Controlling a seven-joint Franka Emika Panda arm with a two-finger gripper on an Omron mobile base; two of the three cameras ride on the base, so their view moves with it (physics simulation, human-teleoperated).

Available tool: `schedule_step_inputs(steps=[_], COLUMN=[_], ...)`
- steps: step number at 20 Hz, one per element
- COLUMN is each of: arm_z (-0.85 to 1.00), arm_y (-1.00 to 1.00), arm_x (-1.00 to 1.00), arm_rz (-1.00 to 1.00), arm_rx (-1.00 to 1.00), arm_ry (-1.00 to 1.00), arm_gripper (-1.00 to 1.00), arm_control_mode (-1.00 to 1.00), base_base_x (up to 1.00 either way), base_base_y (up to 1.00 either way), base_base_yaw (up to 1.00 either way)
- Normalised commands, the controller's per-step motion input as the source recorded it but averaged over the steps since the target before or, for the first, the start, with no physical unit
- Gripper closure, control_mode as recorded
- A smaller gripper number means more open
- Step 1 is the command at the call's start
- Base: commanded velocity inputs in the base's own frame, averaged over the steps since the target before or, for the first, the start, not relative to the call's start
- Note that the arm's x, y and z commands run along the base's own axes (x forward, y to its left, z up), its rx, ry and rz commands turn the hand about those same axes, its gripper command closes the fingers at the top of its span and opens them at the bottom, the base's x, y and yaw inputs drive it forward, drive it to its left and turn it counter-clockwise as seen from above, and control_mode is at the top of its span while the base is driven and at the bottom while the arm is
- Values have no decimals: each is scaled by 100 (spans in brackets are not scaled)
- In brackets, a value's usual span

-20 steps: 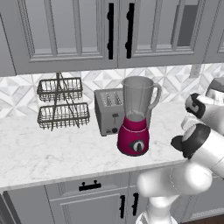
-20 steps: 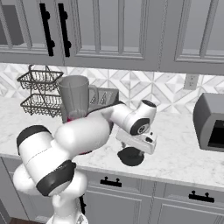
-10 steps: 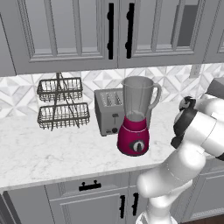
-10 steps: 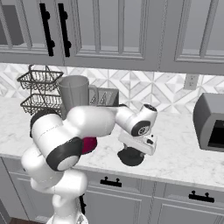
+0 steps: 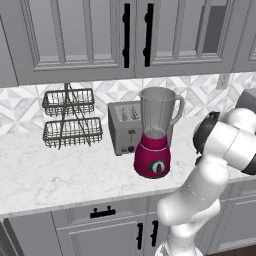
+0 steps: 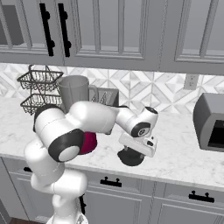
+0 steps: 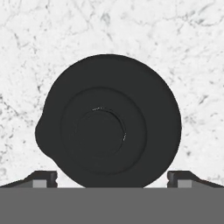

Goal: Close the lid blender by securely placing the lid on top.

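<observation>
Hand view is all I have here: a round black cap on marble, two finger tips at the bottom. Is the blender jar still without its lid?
Observer: Yes. The left base view shows the blender with its jar mouth uncovered.
Operator: Where is the lid relative to the blender?
Observer: The lid lies flat on the counter, toward the front edge, on the far side from the wire baskets.
Operator: Is the end effector closed on it?
Observer: No. The end effector is open, with its finger tips apart, one on each side of the lid.
</observation>
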Motion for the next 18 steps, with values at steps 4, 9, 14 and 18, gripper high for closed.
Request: schedule_step_inputs(steps=[4,9,14,18], arm_z=[-11,-5,-6,-19], arm_y=[3,25,18,0], arm_x=[0,10,12,0], arm_rz=[0,0,0,0], arm_rx=[0,0,0,0], arm_ry=[0,0,0,0], arm_gripper=[-100,-100,-100,-100], arm_control_mode=[-100,-100,-100,-100], base_base_x=[0,0,0,0], base_base_y=[0,0,0,0], base_base_yaw=[0,0,0,0])
